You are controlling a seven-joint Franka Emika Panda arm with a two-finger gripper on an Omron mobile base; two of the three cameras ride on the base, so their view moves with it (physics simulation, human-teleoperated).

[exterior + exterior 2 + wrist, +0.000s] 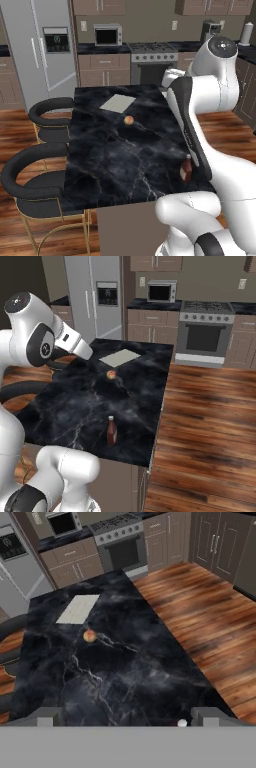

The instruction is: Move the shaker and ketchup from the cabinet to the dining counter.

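We find the ketchup (111, 430) standing upright on the dining counter (75, 406), near its close edge, and it shows again just behind the arm in the left base view. The gripper (125, 719) hangs above that end of the island with its fingers spread wide and nothing between them. A small pale dot at the bottom of the hand view, just beside the right finger tip, may be the shaker, but we cannot tell, and we cannot place the shaker otherwise. Our judgement is that the bottle's half of the job is done and the shaker's is unsettled.

To do this step well, we would lift the hand straight up and clear of the bottle, because a sideways swing could tip such a tall, narrow thing. We would also confirm where the shaker is before driving off.

Around us, a pale mat (119, 357) lies flat at the far end, and a small round fruit (111, 374) sits mid-counter, well apart from the bottle. Dark stools (35, 175) line the left side and could crowd the base as it turns
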